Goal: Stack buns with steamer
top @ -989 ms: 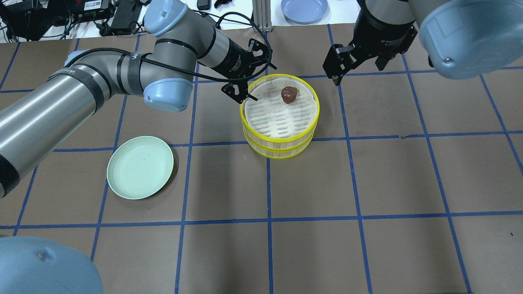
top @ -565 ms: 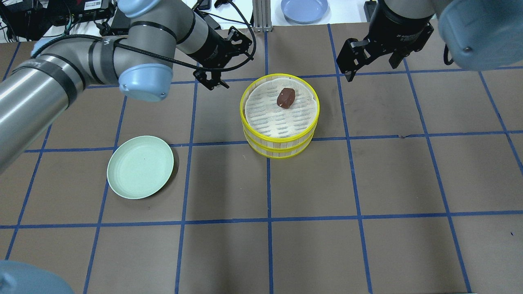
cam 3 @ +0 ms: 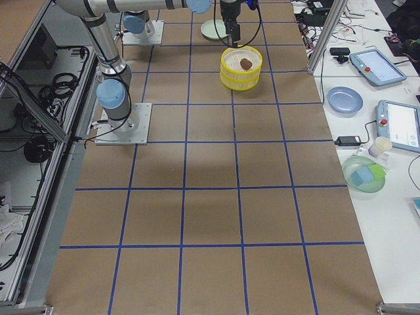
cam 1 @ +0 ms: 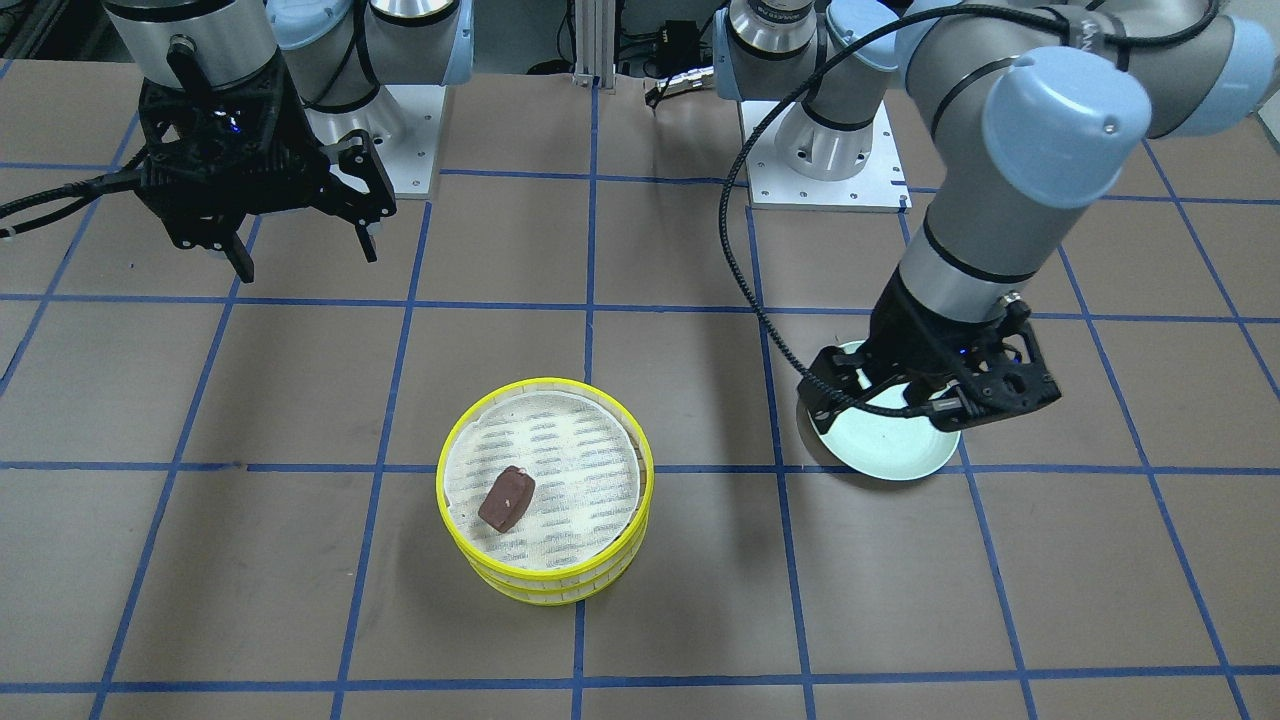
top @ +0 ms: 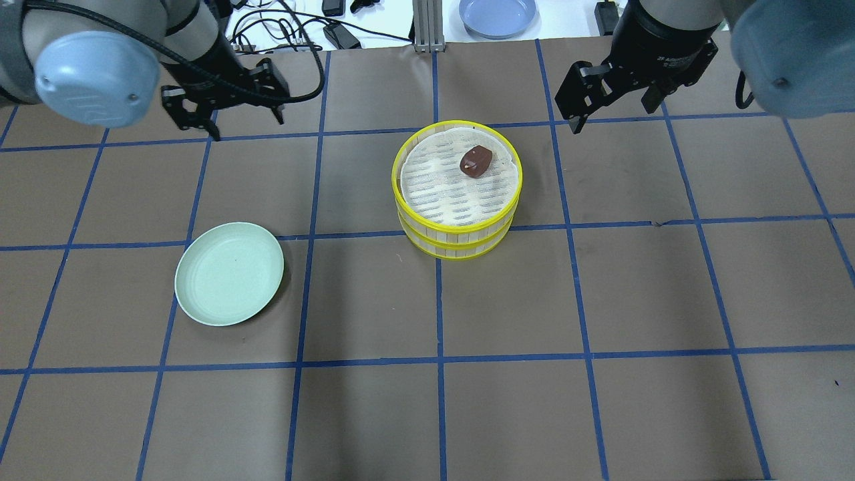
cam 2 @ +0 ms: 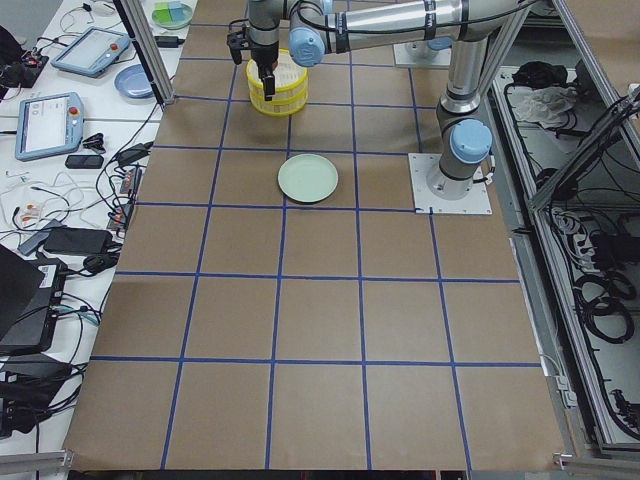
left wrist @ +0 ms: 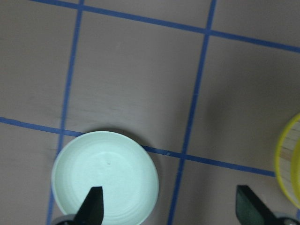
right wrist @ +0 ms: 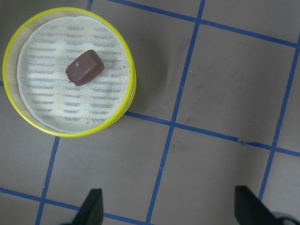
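The steamer (top: 457, 237) stands as two yellow-rimmed trays stacked at mid-table; it also shows in the front view (cam 1: 545, 582) and the right wrist view (right wrist: 70, 133). The dark reddish-brown bun (top: 475, 161) lies on the top tray's mesh floor, also seen from the front (cam 1: 506, 499) and the right wrist (right wrist: 84, 68). The cream-white bun is hidden. My left gripper (top: 246, 127) is open and empty, high above the table left of the steamer. My right gripper (top: 611, 113) is open and empty, right of and behind the steamer.
A mint-green plate (top: 229, 274) lies empty at the left front, below the left wrist camera (left wrist: 105, 180). A blue plate (top: 497, 15), cables and devices lie beyond the table's far edge.
My left gripper has drawn back from the steamer's left rim, far to the left. My right gripper has shifted a little right and back. The brown bun has turned slightly.
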`<act>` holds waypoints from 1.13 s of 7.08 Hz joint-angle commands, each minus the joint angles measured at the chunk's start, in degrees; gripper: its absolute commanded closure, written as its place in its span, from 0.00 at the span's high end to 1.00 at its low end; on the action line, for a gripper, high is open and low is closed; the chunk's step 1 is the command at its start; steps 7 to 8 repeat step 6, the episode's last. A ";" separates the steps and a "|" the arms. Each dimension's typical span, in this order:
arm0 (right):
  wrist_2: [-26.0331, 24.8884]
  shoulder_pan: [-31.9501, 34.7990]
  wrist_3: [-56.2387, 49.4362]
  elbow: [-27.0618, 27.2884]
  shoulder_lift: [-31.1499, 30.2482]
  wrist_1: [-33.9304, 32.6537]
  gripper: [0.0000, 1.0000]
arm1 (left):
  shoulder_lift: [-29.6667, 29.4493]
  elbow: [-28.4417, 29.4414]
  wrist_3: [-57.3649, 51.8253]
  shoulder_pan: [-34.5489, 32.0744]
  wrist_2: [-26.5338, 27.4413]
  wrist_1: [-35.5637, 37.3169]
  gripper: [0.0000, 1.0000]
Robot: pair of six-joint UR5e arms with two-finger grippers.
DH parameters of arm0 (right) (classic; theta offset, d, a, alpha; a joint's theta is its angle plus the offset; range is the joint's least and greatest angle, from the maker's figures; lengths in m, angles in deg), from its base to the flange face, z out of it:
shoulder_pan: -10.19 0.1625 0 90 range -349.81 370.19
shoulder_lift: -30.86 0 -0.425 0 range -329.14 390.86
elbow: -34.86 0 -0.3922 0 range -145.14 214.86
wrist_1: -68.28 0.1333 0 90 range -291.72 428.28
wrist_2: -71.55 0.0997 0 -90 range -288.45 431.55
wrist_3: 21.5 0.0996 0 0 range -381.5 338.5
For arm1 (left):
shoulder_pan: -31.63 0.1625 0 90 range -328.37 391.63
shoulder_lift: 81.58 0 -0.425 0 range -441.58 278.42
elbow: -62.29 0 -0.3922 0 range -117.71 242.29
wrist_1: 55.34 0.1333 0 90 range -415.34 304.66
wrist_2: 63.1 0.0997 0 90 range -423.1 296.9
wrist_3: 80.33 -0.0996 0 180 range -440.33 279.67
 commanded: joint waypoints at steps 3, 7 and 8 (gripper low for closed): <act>0.02 0.00 -0.10 0.10 -0.06 -0.25 1.00 | 7.38 -0.29 -5.11 3.08 -2.11 -10.86 1.00; -0.07 0.00 -0.11 0.10 -0.06 -0.26 1.00 | 10.11 -0.99 -5.64 2.91 -9.96 -11.39 1.00; -0.07 0.00 -0.11 0.10 -0.06 -0.26 1.00 | 10.11 -0.99 -5.64 2.91 -9.96 -11.39 1.00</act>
